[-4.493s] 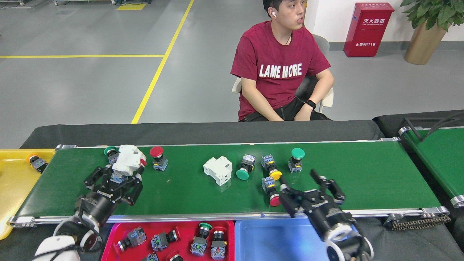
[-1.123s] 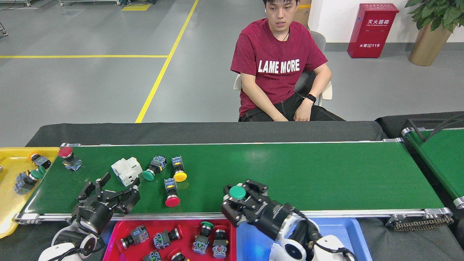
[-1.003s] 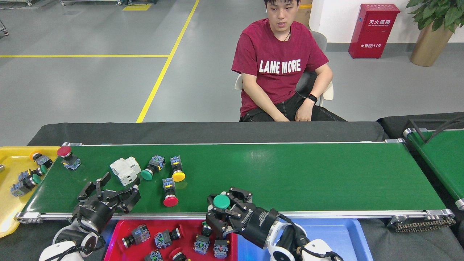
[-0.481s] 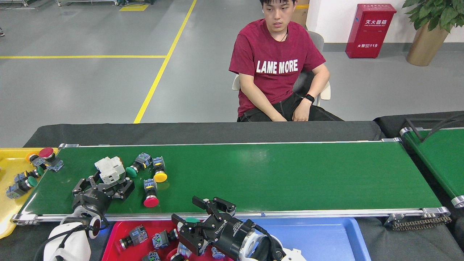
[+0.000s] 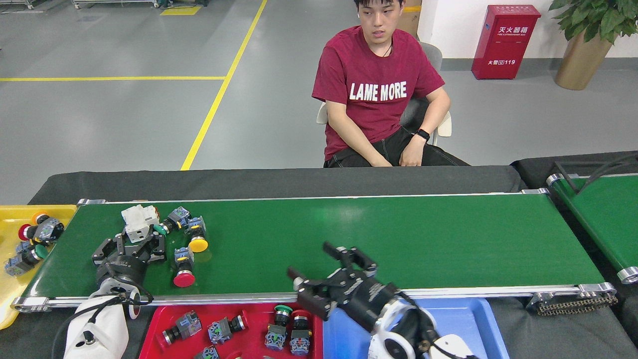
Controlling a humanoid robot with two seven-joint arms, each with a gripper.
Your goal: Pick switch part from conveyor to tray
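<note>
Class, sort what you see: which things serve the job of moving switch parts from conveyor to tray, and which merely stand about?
Job:
- long dark green conveyor
- red-capped push-button switch
- yellow-capped push-button switch
- red plastic tray
- left gripper
- right gripper

Standing about:
- red fire-extinguisher cabinet
- potted plant
- seated person

Factory floor or industrial test hall, not a home or office. Evidence, all relative to the conveyor (image 5: pixel 349 239): grey sealed concrete floor (image 5: pixel 124 124) behind it with yellow lane lines (image 5: pixel 219 92) painted across. Red fire extinguisher cabinet (image 5: pixel 505 41) against the back wall, far right behind it, potted plant (image 5: pixel 588 35) beside that. Second green belt (image 5: pixel 605 219) angled off its right end. Sorting trays along it: yellow tray (image 5: pixel 12 279) at left end, red tray (image 5: pixel 154 329) and blue tray (image 5: pixel 448 319) along the near rail. Person (image 5: pixel 381 89) seated behind it, watching.
</note>
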